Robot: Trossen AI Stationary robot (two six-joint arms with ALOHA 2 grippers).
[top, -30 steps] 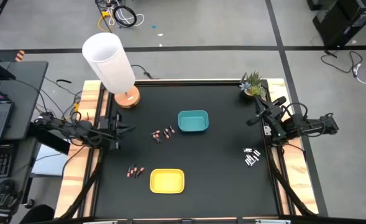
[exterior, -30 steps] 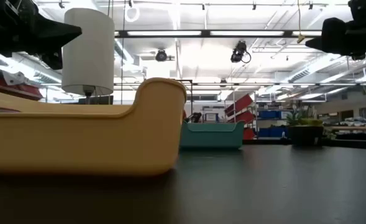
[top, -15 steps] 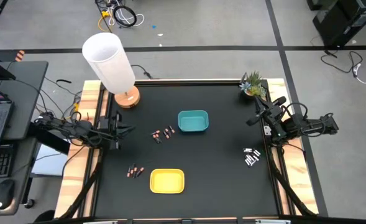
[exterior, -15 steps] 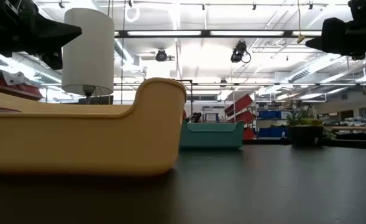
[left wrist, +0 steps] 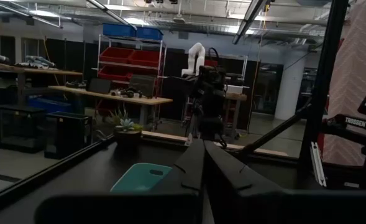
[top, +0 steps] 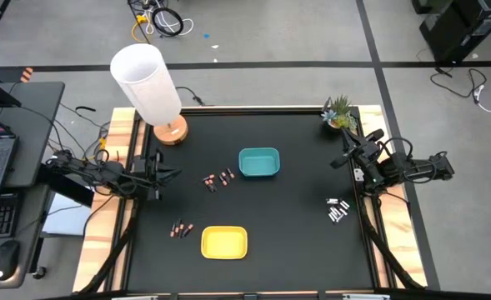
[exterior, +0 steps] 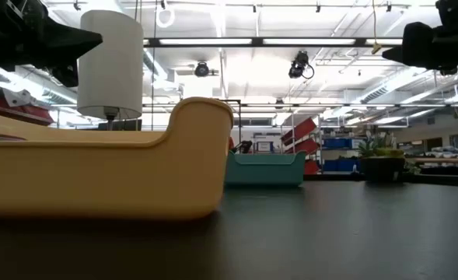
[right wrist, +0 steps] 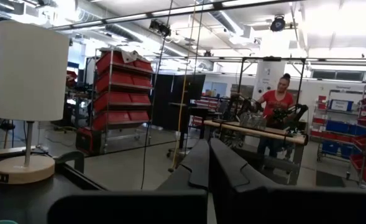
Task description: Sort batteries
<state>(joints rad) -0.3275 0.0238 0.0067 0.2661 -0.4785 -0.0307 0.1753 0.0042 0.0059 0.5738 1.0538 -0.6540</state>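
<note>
Dark batteries with copper ends lie in two small groups on the black table: one group (top: 218, 179) left of the teal tray (top: 259, 163), one group (top: 182, 229) left of the yellow tray (top: 224, 242). Silvery-white and black batteries (top: 338, 211) lie near the right edge. My left gripper (top: 172, 173) is shut and empty above the table's left edge; its shut fingers show in the left wrist view (left wrist: 202, 163). My right gripper (top: 337, 161) is shut and empty above the right edge; it also shows in the right wrist view (right wrist: 207, 163).
A lamp with a white shade (top: 147, 83) and wooden base (top: 171, 132) stands at the far left corner. A small potted plant (top: 338, 112) stands at the far right corner. The table has raised black side rails (top: 118, 208). A person stands far off in the room (right wrist: 276, 102).
</note>
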